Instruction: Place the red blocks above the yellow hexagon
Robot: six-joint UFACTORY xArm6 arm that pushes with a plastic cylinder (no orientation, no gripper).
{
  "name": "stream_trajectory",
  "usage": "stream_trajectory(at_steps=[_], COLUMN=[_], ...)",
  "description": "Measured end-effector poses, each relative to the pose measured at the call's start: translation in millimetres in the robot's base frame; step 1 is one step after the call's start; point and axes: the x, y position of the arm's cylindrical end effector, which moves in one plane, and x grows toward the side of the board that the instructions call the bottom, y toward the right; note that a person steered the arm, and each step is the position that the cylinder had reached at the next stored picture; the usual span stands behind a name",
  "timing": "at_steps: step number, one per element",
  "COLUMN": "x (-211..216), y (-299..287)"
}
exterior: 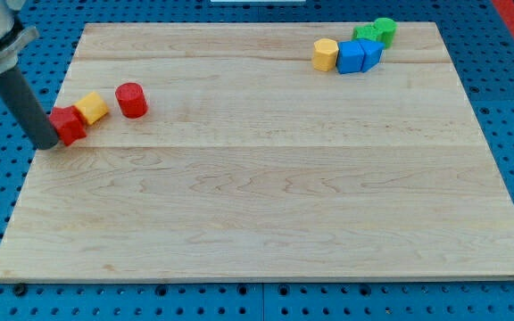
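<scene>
Board: my tip touches red block (left).

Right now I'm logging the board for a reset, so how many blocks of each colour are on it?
Red: 2, a block by my tip and a cylinder
Yellow: 2, a block at the view's left and a hexagon at the top right
Blue: 2
Green: 2
Total: 8
</scene>
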Motion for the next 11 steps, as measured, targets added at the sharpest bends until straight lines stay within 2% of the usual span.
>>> stream_trajectory(at_steps=[1, 4, 6, 8, 9, 10, 11], x=[-19.7, -84.6, -101.4, -166.3, -194.6, -205.6, -205.7], y=[3.3, 70.1, 150.7, 214.6, 212.9, 244.3, 335.6])
